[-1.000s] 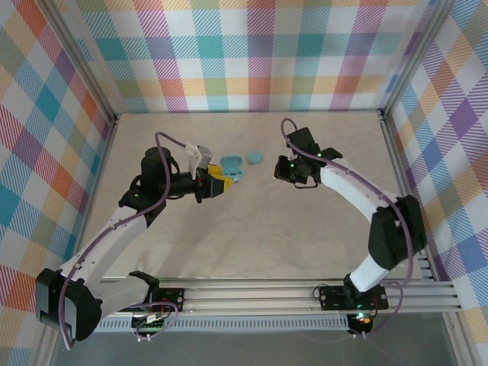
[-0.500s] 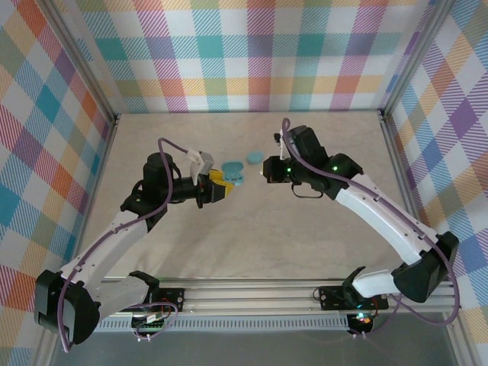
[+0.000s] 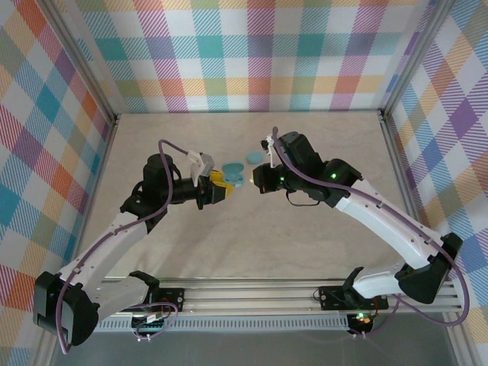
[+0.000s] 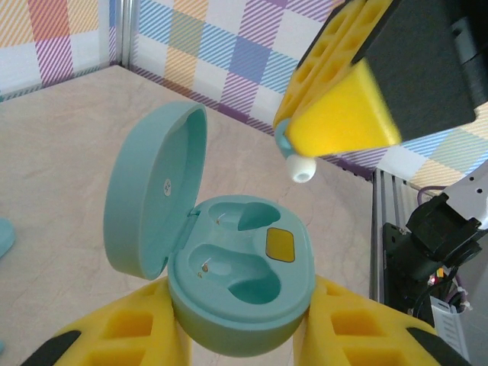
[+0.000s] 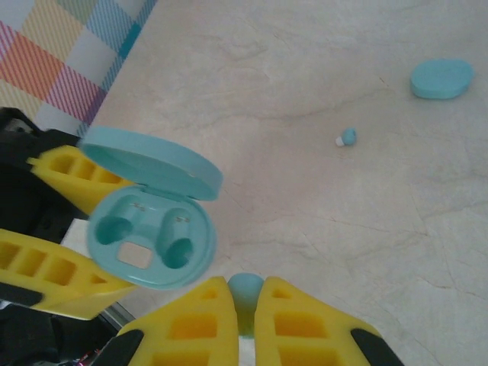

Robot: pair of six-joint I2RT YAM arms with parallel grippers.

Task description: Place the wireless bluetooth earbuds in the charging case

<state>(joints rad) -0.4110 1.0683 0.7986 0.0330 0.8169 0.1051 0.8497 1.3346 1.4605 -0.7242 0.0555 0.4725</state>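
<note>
- The earbud point(image 5: 245, 292) is showing as a tiny light teal nub; in the left wrist view it is also showing a rounded white tip pointing down.
- The right end effector point(image 5: 245, 288) is pinching this earbud, its two yellow fingers nearly closed together with only the nub between them.
- The charging case point(image 4: 242, 284) is sitting with its lid point(image 4: 152, 200) swung wide open and standing up at the left. It is a teal oval shell, showing two kidney-shaped wells, small metal contacts and a little rectangular patch that is reading yellow in the left wrist view.
- The left end effector point(image 4: 241, 309) is gripping the case by its sides, its fingers partly closed around the shell and holding it up off the worktop point(image 5: 320, 221).
- The held earbud is hanging above and a little beyond the open wells, near the case but apart from it; from the right wrist view the case is lying just to the left of the pinched nub.
- A second, loose earbud point(image 5: 346, 138) is lying on the worktop well apart from both end effectors, and a closed teal oval point(image 5: 441, 78) is resting farther out.
- Most of the held earbud is hiding between the right fingers, so its full shape is hard to make out.
- In the top external view the nub is too small to pick out.
- A teal sliver is getting cut off at the left edge of the left wrist view, and I cannot tell what it is.
</note>
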